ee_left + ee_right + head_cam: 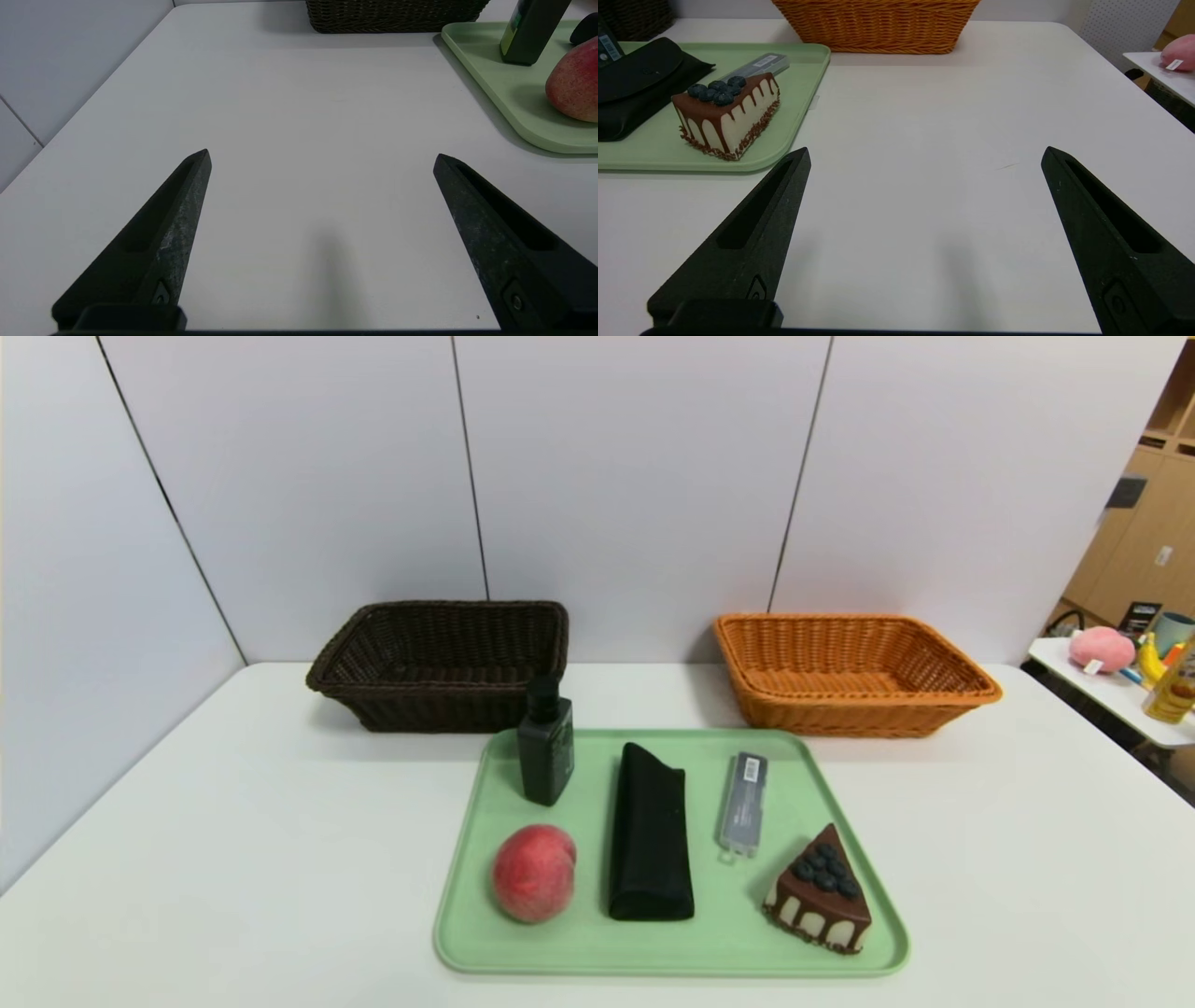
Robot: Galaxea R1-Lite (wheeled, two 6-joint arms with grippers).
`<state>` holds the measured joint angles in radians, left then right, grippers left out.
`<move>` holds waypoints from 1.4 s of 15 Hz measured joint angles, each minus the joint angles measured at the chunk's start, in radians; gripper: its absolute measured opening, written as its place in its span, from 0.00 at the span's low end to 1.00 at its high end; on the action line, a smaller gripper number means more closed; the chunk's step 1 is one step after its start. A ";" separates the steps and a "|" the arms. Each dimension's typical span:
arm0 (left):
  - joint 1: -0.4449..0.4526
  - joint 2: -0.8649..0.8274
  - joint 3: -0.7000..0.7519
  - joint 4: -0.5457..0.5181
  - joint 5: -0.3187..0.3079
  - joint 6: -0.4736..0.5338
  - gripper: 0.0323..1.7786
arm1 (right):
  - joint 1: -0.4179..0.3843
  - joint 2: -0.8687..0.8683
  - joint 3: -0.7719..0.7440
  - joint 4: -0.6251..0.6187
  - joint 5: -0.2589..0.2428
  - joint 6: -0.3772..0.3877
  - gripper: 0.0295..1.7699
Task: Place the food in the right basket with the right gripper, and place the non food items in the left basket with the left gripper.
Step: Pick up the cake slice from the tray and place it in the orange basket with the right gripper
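On the green tray, near corners: peach and cake slice.
Left gripper and right gripper gape wide, empty; the cake looks crushable, so pinch its flat sides.

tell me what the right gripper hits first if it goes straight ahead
Likely nothing soon: the open right gripper points over bare table, between the cake and the table edge; the orange basket sits straight ahead, across the bare table.
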<state>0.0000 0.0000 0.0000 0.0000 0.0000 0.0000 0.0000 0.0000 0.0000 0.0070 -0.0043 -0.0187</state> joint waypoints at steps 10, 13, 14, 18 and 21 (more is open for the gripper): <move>0.000 0.306 -0.644 0.354 -0.088 0.045 0.95 | 0.011 0.365 -0.600 0.278 0.032 0.077 0.97; 0.000 0.580 -0.856 0.430 -0.111 -0.006 0.95 | 0.016 0.688 -0.999 0.487 0.048 0.145 0.97; 0.000 0.678 -0.908 0.438 -0.113 -0.024 0.95 | 0.017 0.799 -1.117 0.563 0.051 0.163 0.97; -0.079 0.974 -0.973 0.375 -0.109 -0.056 0.95 | 0.079 1.232 -1.582 0.909 0.049 0.304 0.97; -0.219 1.094 -0.946 0.287 -0.064 -0.100 0.95 | 0.203 1.505 -1.820 1.203 0.046 0.478 0.97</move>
<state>-0.2194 1.0945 -0.9462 0.2870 -0.0643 -0.0996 0.2034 1.5047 -1.8198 1.2098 0.0417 0.4589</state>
